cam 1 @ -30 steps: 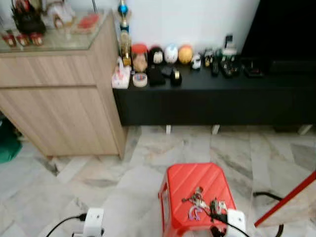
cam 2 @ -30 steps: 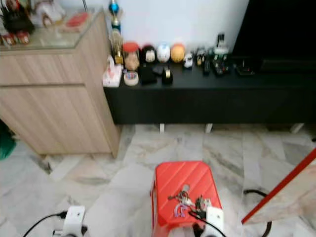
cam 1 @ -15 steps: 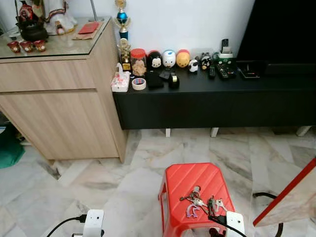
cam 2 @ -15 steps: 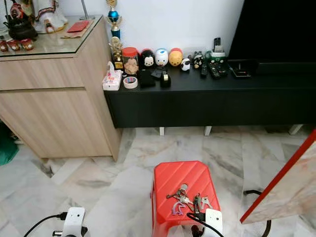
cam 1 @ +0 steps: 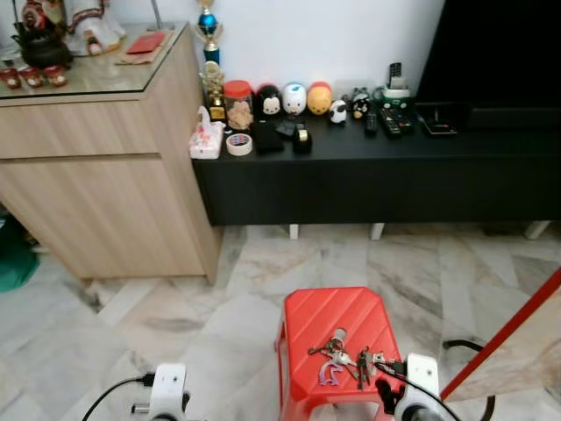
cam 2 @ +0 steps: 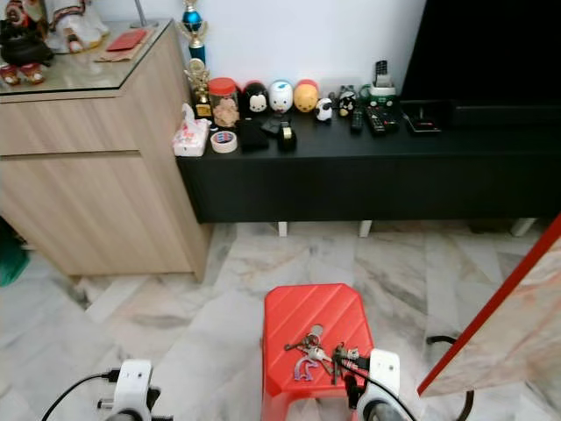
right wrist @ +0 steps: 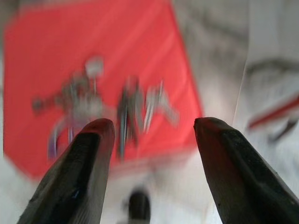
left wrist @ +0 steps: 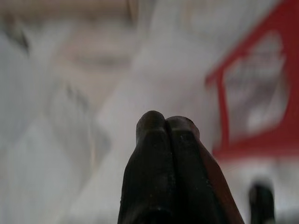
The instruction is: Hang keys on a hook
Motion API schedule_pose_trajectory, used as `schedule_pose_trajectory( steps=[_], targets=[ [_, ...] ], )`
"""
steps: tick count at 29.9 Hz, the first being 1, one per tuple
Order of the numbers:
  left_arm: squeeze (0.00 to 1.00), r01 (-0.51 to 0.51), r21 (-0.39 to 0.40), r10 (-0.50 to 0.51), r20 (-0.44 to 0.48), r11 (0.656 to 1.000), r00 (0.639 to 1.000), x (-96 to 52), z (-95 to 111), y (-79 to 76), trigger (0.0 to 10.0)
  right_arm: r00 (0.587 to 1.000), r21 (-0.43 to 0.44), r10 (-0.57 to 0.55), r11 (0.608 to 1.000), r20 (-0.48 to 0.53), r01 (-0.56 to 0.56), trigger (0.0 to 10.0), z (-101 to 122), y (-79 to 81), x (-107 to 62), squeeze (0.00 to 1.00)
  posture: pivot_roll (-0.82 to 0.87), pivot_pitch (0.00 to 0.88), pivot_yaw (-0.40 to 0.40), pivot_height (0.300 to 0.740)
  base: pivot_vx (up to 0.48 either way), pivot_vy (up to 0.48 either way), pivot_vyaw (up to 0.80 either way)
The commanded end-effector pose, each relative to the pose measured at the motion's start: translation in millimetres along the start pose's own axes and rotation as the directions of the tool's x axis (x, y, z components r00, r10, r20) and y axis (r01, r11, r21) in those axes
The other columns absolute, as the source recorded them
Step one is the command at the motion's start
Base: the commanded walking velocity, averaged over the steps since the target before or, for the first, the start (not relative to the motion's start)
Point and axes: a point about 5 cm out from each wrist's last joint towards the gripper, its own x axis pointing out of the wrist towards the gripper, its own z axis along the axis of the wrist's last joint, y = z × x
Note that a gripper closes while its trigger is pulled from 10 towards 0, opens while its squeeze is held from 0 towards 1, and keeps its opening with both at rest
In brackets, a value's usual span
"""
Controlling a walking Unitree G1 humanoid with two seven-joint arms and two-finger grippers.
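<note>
The keys [cam 1: 344, 358] lie in a loose bunch on the near part of the red stool [cam 1: 308, 320]. The right gripper [right wrist: 152, 135] hovers above them, fingers spread. The bunch looks light, jangly and slippery; its ring seems the surest hold. The left gripper [left wrist: 166, 128] hangs pressed together.

Red stool [cam 1: 337, 324] on marble floor [cam 1: 175, 307] – keys [cam 1: 346, 358] on top (near front edge).

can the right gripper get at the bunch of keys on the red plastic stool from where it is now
Probably yes. The right gripper hangs open just above the bunch of metal keys, which lies bare on top of the red plastic stool. Nothing sits between the fingers and the keys.
</note>
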Motion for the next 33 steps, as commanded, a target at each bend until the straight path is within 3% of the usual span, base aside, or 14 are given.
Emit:
schedule_pose_trajectory(
  steps=[1,6,9,12,14,18,24,28,33],
  targets=[
    [0.00,0.010,-0.019,-0.009,0.092,1.000,0.996,4.9,19,-1.3,10.0,0.998,-0.010,-0.004,1.000,0.066,0.004,10.0,11,-2.4,0.8,0.00,-0.02,0.000,0.001,0.740,0.000,0.000,0.00],
    [0.00,0.067,0.051,-0.080,0.325,0.996,0.942,5.7,58,-11.7,10.0,0.963,-0.109,0.051,0.994,0.263,-0.023,10.0,46,2.0,1.8,0.00,-0.03,0.000,0.005,0.740,0.000,0.000,0.00],
    [0.00,0.064,0.029,-0.070,0.434,0.998,0.898,-1.5,69,-7.9,10.0,0.911,-0.105,0.086,0.993,0.403,-0.048,10.0,66,7.6,-3.1,0.00,-0.04,0.000,0.002,0.740,0.000,0.000,0.00],
    [0.00,0.062,0.023,-0.066,0.472,0.998,0.879,-4.7,72,-7.1,10.0,0.886,-0.117,0.097,0.992,0.454,-0.049,10.0,72,9.3,-6.8,0.00,-0.04,0.000,0.006,0.740,0.000,0.000,0.00],
    [0.00,0.090,0.057,-0.106,0.520,0.994,0.848,-10.9,78,-11.2,10.0,0.838,-0.193,0.134,0.981,0.529,-0.035,10.0,81,17.5,-16.6,0.00,-0.04,0.000,0.010,0.740,0.000,0.000,0.00],
    [0.00,0.109,0.084,-0.137,0.556,0.990,0.820,-19.6,78,-14.3,10.0,0.780,-0.167,0.129,0.985,0.613,-0.032,10.0,84,25.5,-30.1,0.00,-0.05,0.000,0.028,0.740,0.000,0.000,0.00],
    [0.00,0.097,0.063,-0.115,0.572,0.993,0.812,-21.8,81,-14.2,10.0,0.799,-0.132,0.081,0.991,0.596,-0.001,10.0,77,23.4,-31.7,0.00,-0.04,0.000,0.017,0.740,0.000,0.000,0.00],
    [0.00,0.136,0.054,-0.143,0.572,0.989,0.808,-23.2,85,-22.2,10.0,0.820,-0.149,0.098,0.989,0.564,-0.016,10.0,80,33.0,-30.3,0.00,-0.04,0.000,0.013,0.740,0.000,0.000,0.00],
    [0.00,0.134,0.035,-0.130,0.581,0.990,0.804,-23.7,89,-21.3,10.0,0.831,-0.147,0.079,0.989,0.551,0.004,10.0,82,34.6,-29.1,0.00,-0.05,0.000,0.012,0.726,0.000,0.000,0.00]
  ],
)
